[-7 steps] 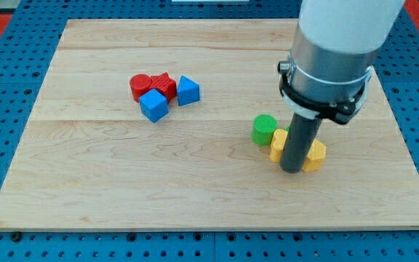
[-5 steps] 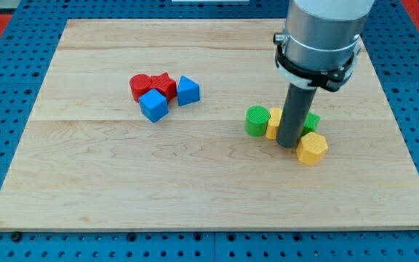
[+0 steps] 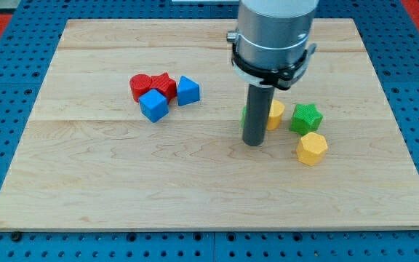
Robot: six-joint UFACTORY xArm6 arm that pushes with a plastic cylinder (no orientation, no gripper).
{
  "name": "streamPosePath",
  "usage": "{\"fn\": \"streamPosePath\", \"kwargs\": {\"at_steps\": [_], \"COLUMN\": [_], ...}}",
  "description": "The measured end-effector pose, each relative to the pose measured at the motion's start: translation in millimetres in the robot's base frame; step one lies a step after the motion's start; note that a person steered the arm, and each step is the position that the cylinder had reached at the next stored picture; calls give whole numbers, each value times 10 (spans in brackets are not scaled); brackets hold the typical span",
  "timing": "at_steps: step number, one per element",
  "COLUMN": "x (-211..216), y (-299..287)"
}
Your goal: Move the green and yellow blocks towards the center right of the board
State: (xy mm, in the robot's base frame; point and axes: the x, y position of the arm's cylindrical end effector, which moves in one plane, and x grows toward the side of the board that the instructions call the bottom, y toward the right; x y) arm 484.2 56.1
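Observation:
My tip [image 3: 253, 143] rests on the board a little right of its centre. The rod hides most of a green block; only a green sliver [image 3: 244, 113] shows at the rod's left edge. A yellow block [image 3: 274, 114] touches the rod's right side. A green star block [image 3: 306, 118] lies further right, with a yellow hexagonal block [image 3: 312, 148] just below it. My tip is left of and below the yellow block and well left of the star and hexagon.
A cluster sits at the view's upper left: a red round block [image 3: 140, 86], a red star block [image 3: 164, 85], a blue cube [image 3: 153, 105] and a blue block [image 3: 188, 90]. The wooden board [image 3: 86, 189] lies on a blue pegboard.
The rod has moved left and slightly up across the green and yellow group. The green star is now uncovered on the right, and the green round block is now hidden behind the rod.

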Motion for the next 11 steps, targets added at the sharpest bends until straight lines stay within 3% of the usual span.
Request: {"fn": "streamPosePath", "kwargs": {"at_steps": [2,5,8,10,11], "x": [-253,-424,-621,-359,71], "y": [-355,534,886,412,360]}}
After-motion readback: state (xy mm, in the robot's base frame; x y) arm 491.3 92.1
